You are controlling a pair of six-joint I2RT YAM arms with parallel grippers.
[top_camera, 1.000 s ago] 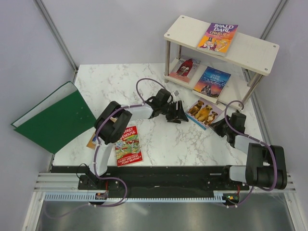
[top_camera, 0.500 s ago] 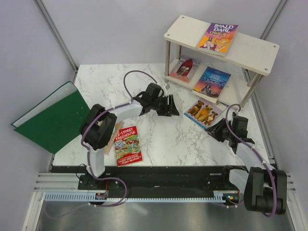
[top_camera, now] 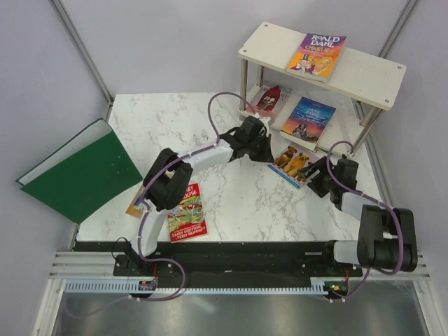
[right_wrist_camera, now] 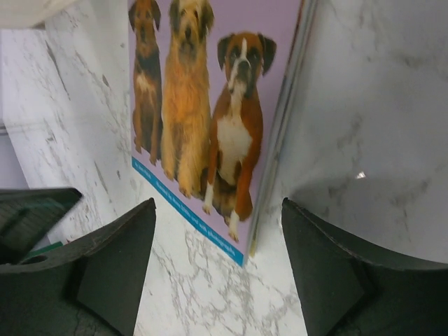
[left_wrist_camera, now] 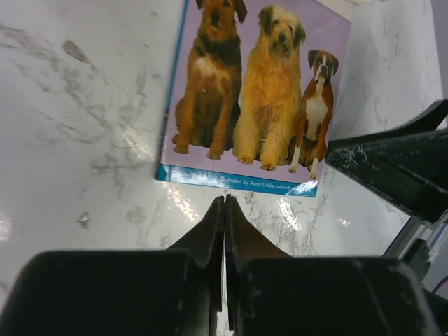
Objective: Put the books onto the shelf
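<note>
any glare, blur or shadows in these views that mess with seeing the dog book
Left wrist: white glare patches on the marble table just below the dog book, which is sharp; the shut left gripper is dark and soft. Right wrist: grey shadow on the marble beside the book; the right gripper is blurred. Top external: even light, sharp.

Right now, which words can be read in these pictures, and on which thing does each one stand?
"ROALD DAHL": purple-yellow book on the shelf, top board.
"...HOUSE": red-green book on the table, title partly covered.
"Anna DiVito": blue strip at the foot of the dogs book.
"JANE EYRE": dark blue book.
Red figure book: title too small to read.
</note>
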